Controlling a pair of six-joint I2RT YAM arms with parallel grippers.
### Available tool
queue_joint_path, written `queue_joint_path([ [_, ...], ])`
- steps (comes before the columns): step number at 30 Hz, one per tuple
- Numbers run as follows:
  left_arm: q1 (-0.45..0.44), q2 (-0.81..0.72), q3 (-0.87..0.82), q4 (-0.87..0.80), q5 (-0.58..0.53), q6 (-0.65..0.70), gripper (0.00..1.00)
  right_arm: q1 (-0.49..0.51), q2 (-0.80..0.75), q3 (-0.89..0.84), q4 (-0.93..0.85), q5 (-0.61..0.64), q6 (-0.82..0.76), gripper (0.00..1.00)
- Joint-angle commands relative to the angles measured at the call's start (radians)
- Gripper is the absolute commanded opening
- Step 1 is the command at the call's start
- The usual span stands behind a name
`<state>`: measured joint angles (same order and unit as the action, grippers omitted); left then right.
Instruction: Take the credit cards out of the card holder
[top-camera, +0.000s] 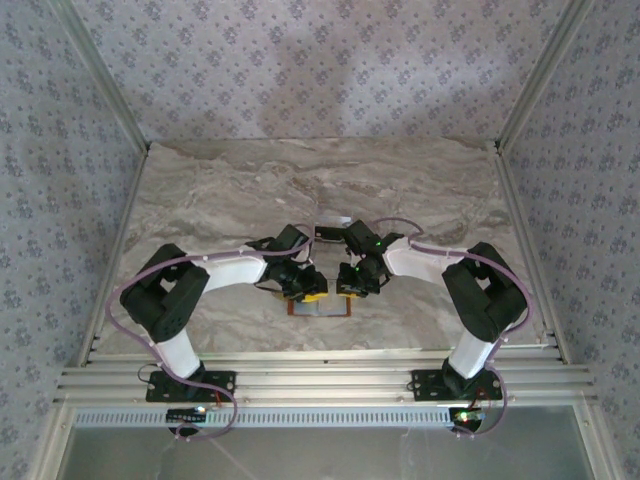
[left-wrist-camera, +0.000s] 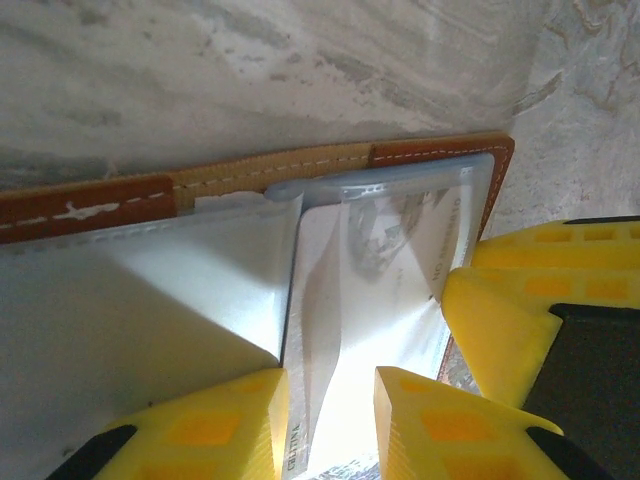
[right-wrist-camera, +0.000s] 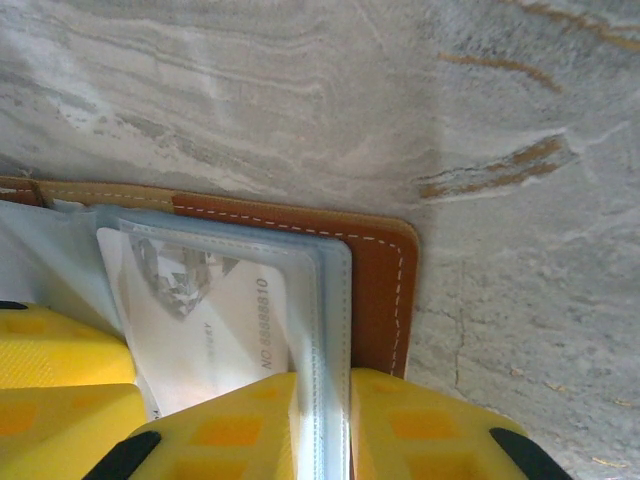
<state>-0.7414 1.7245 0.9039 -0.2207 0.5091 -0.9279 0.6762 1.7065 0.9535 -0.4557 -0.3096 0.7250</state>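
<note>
Restraint explained the right gripper's (right-wrist-camera: 325, 385) hold: its jaws were closed on the outer edge of the card holder (right-wrist-camera: 385, 290), one yellow finger on each side of the clear window pocket (right-wrist-camera: 335, 300) and its grey-blue border. I judged this was meant to pin the wallet while a card was drawn away. The card holder lay opened flat on the marble table (top-camera: 400, 190), toward 6 o'clock of the table's middle and near the arm bases. Its brown stitched rim lay toward 12 o'clock in both wrist views.

The pale card (left-wrist-camera: 325, 290) sat in that pocket on the right-hand panel, beside the fold, its printed number showing through the plastic. The left gripper (left-wrist-camera: 330, 375) stood over it with jaws narrowed around the card's near end. One finger (left-wrist-camera: 215, 430) lay against the card's long edge, but whether both pads actually bit on it could not be told. That placing looked meant for pulling the card toward 9 o'clock, out of the pocket mouth.

From above, the left arm came in from 7 o'clock and the right from 5 o'clock. Each had its elbow bent outward, forearm angled inward and wrist pitched steeply down. The two grippers met almost nose to nose over the wallet, the right's fingers at 3 o'clock of the left's.
</note>
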Motion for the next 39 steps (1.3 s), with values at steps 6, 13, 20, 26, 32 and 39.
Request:
queue_joint_path([
  [6,0.003,-0.015,-0.013,-0.046,-0.049,0.017,0.31,-0.004,0.014,-0.036,-0.055,0.039,-0.009,0.2],
  [13,0.003,0.003,-0.015,-0.035,-0.038,0.011,0.31,-0.002,0.012,-0.036,-0.054,0.04,-0.005,0.19],
  [20,0.002,-0.029,-0.015,-0.077,-0.084,0.023,0.31,-0.003,0.012,-0.035,-0.058,0.04,-0.007,0.19],
  [26,0.002,-0.006,-0.045,0.028,-0.022,-0.009,0.28,-0.001,0.014,-0.035,-0.055,0.038,-0.005,0.19],
  [32,0.001,0.027,-0.058,0.047,-0.014,-0.017,0.23,-0.001,0.011,-0.033,-0.062,0.037,-0.008,0.19],
  [39,0.003,0.01,-0.099,0.148,0.025,-0.026,0.22,-0.001,0.011,-0.035,-0.061,0.038,-0.006,0.19],
])
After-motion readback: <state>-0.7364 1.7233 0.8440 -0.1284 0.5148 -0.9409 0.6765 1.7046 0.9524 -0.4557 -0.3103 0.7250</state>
